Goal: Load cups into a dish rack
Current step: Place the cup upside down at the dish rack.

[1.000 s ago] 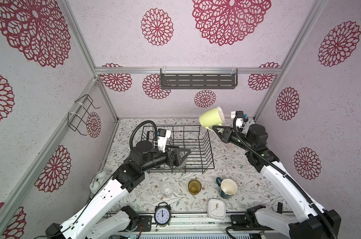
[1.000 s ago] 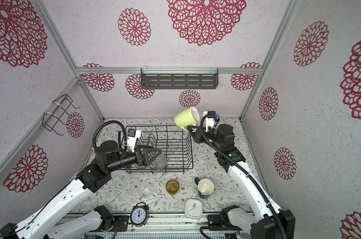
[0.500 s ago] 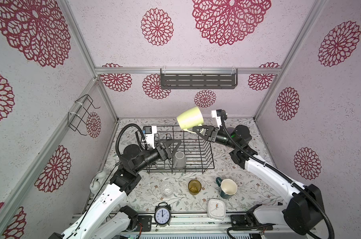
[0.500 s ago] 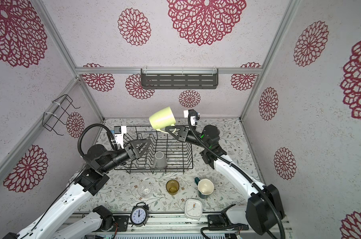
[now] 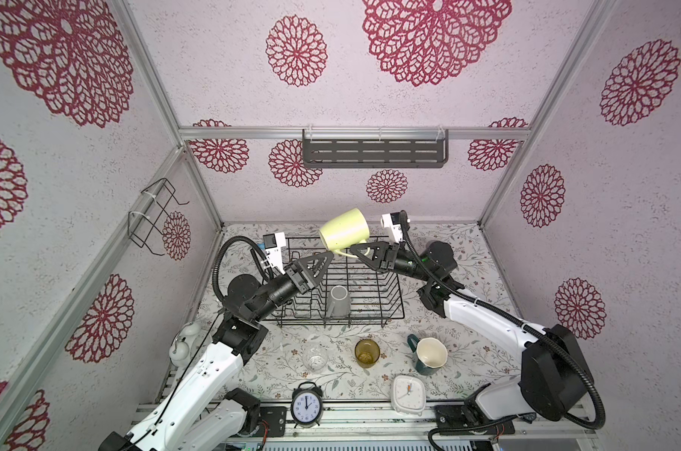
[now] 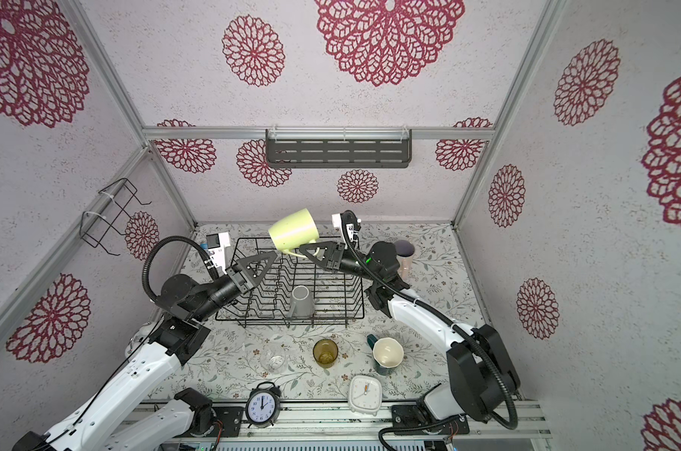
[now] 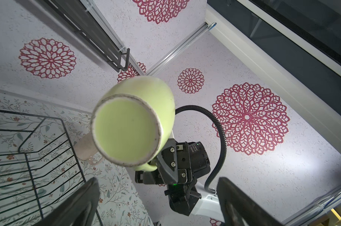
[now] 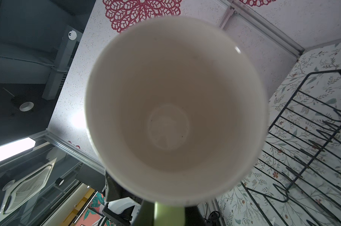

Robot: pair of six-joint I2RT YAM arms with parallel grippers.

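The right hand [image 5: 356, 250] is clamped on the handle of the yellow-green mug [image 5: 344, 228]. In both top views it holds the mug in the air above the far wall of the dish rack [image 5: 398, 291]. The mug is tipped over, base toward the left arm. The left hand [image 5: 320, 261] has its fingers apart and holds nothing, with its tips just beside the mug's lower edge. The rack stands on the tabletop [image 5: 448, 312] near its far edge. A grey mug [image 5: 339, 300] sits upside down inside it, beside the zigzag dividers and close to the front wall.

Between the rack and the near edge stand a clear glass [image 5: 314, 357], an amber tumbler [image 5: 367, 352] and a dark teal mug [image 5: 428, 355]. A black alarm clock [image 5: 307, 406] and a white alarm clock [image 5: 408, 394] stand at the near edge itself. In a top view a pink mug [image 6: 404, 255] shows past the right arm, toward the far right corner, partly hidden.

In the left wrist view the yellow-green mug's base, with its pale foot ring, faces the camera between the two spread fingers [image 7: 77, 203]. The right hand grips the handle beneath.

In the right wrist view the mug's pale inside fills the picture. The green handle shows at the edge, and the fingers on it are probably the dark blurs beside it.
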